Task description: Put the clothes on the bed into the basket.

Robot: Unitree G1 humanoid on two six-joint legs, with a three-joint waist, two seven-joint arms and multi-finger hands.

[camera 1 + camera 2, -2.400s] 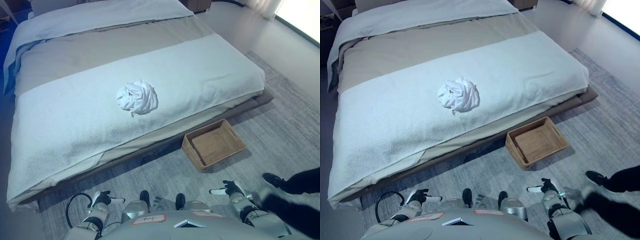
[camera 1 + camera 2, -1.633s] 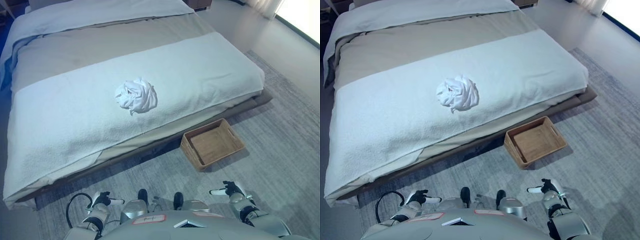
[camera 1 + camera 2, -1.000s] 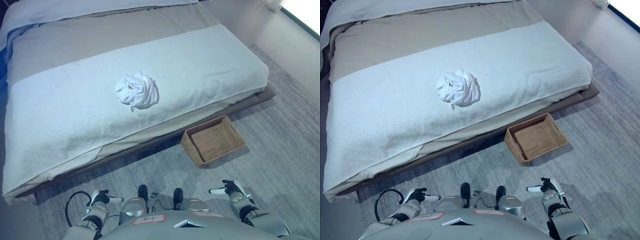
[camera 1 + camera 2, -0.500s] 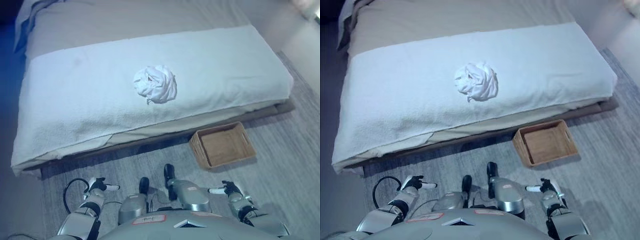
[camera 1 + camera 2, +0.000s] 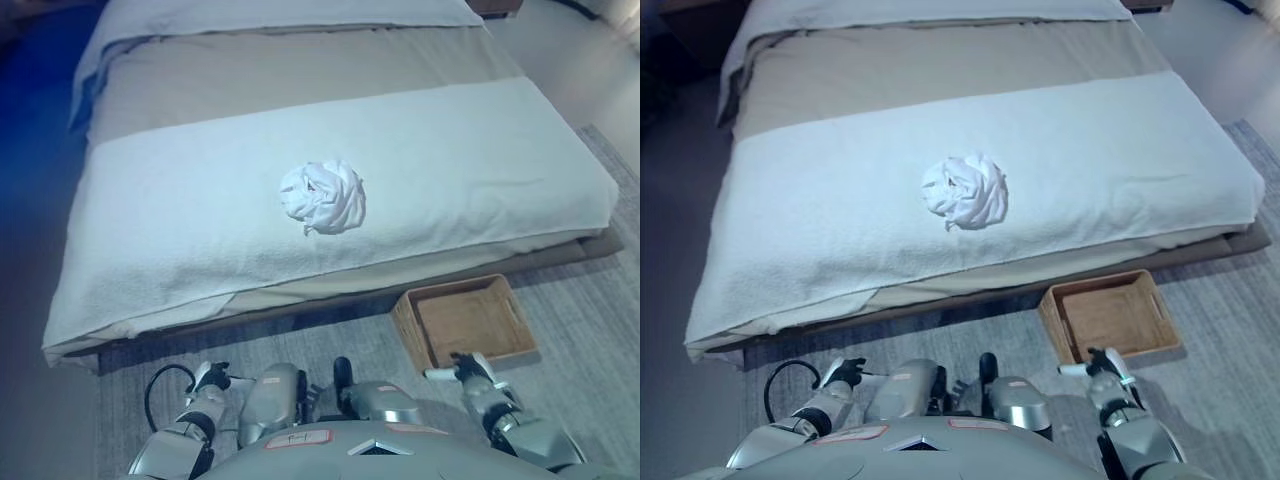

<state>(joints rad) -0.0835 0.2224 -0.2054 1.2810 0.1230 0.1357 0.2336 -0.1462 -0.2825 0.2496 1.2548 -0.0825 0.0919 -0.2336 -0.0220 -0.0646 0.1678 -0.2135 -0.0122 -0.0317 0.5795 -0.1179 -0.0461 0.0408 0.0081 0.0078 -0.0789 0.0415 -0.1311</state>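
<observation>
Stepped nearer; white clothes sat uncollected on bed, basket empty, both hands' fingers relaxed, holding nothing.

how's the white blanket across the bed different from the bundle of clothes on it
The white blanket lies spread flat across the bed from side to side, its near edge hanging over the side; the bundle of white clothes is crumpled into a round heap. The blanket is far larger, the bundle only a small lump near its middle. The blanket's surface is even and towel-like, the bundle's all folds and creases. Both are white cloth, and neither hand touches either.
</observation>
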